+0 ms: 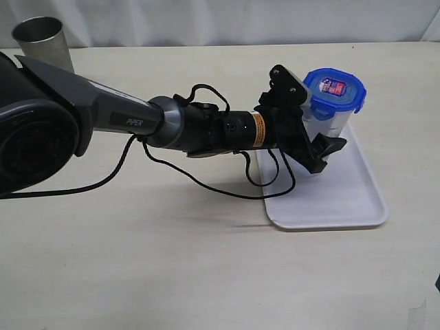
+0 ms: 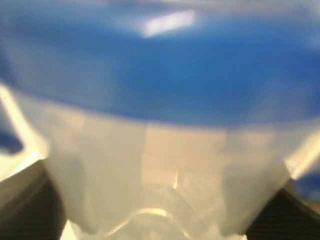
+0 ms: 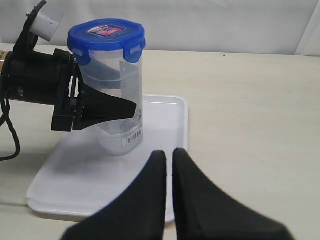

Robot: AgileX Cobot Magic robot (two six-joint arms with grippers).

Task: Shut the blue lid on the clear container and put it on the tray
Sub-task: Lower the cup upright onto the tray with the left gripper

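The clear container (image 1: 331, 125) stands upright over the far end of the white tray (image 1: 330, 199), its base on or just above the tray floor. The blue lid (image 1: 335, 88) sits on its top with the flaps down. My left gripper (image 1: 322, 130) reaches in from the left and holds the container's body, one finger on each side. In the left wrist view the container (image 2: 150, 170) and lid (image 2: 160, 60) fill the frame, blurred. The right wrist view shows the lid (image 3: 106, 32), the container (image 3: 115, 70) and the tray (image 3: 165, 115). My right gripper (image 3: 169, 152) hangs shut and empty near the tray's edge.
A grey metal cup (image 1: 42, 41) stands at the back left of the beige table. The left arm's black cable (image 1: 206, 185) loops down onto the table beside the tray.
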